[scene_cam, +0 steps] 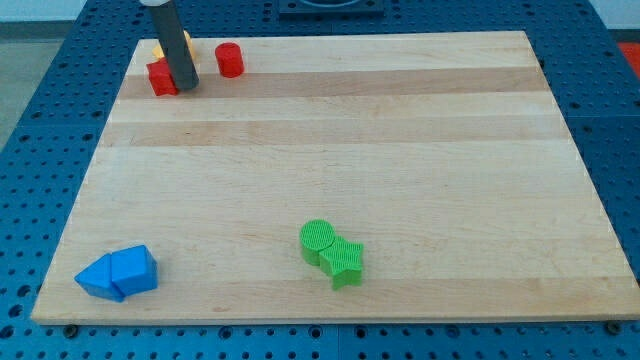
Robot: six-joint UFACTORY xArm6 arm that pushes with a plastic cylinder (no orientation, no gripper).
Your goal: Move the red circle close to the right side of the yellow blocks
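The red circle (pixel 230 60) stands near the board's top left, apart from the other blocks. Left of it my dark rod comes down, and my tip (pixel 186 86) rests on the board. A second red block (pixel 162 78) touches the rod's left side; its shape is unclear. Yellow blocks (pixel 158 49) lie behind the rod at the top left corner and are mostly hidden; a sliver of yellow (pixel 188 44) shows right of the rod. The red circle is about a block's width right of my tip.
A green circle (pixel 318 241) and a green star (pixel 344 262) touch each other at the bottom centre. Two blue blocks (pixel 118 273) sit together at the bottom left. The wooden board (pixel 400 150) lies on a blue pegboard surface.
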